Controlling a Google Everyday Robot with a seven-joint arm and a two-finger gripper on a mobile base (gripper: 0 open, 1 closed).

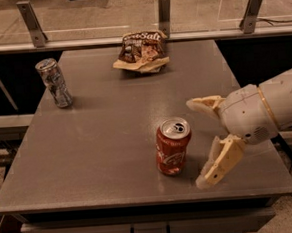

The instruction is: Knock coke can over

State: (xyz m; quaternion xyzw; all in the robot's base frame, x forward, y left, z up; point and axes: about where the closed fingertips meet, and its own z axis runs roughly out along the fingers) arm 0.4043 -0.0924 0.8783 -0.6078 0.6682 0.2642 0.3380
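Gripper (197, 143) cream, jaws wide, just beside coke can (172, 147) | red cylinder upright, silver top | grey matte table (88, 157)

Two cans, one bag and one gripper at one table

The table (98, 157) carried two drink cans: one red coke can (173, 146) near its front edge and one silver-grey patterned can (54, 83) by its left edge. One snack bag (141, 51) lay at its far edge. One gripper (197, 143), its two fingers spread, hung over its front right part.

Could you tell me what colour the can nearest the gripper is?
The coke can is red, camera view; gripper open beside it.
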